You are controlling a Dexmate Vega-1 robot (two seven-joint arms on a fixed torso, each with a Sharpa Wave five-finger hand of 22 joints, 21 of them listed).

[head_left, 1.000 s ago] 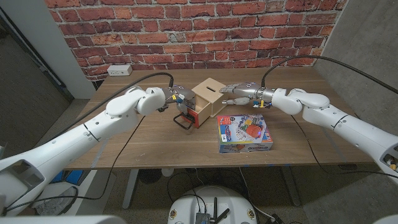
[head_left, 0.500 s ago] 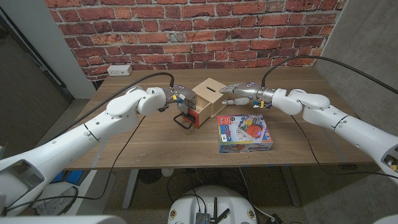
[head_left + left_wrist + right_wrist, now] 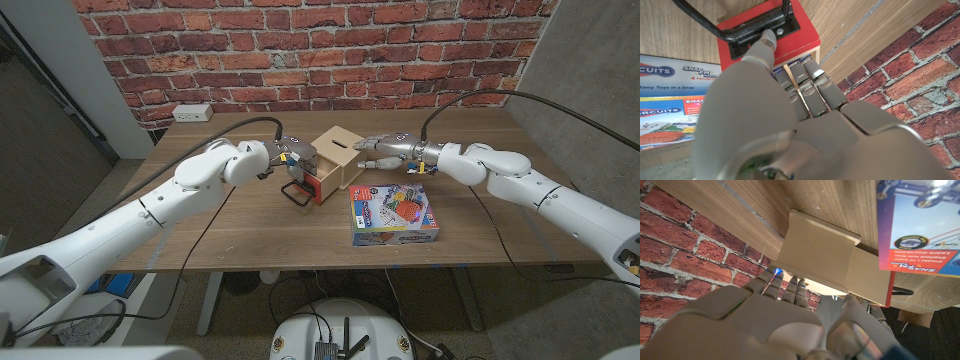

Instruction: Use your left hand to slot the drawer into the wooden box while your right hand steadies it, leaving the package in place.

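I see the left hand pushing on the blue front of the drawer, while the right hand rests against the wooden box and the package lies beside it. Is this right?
Not quite: the drawer front is red, not blue, as the left wrist view shows, with a black handle on it. The rest holds: the left hand pushes on it, the right hand rests against the wooden box, and the package lies beside the box.

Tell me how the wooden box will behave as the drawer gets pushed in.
The wooden box looks stiff and probably light, so it would likely slide on the smooth table rather than tip, given its squat shape. The right hand resting against its far side should brace it. The left hand presses the red drawer low, which favours sliding over tipping.
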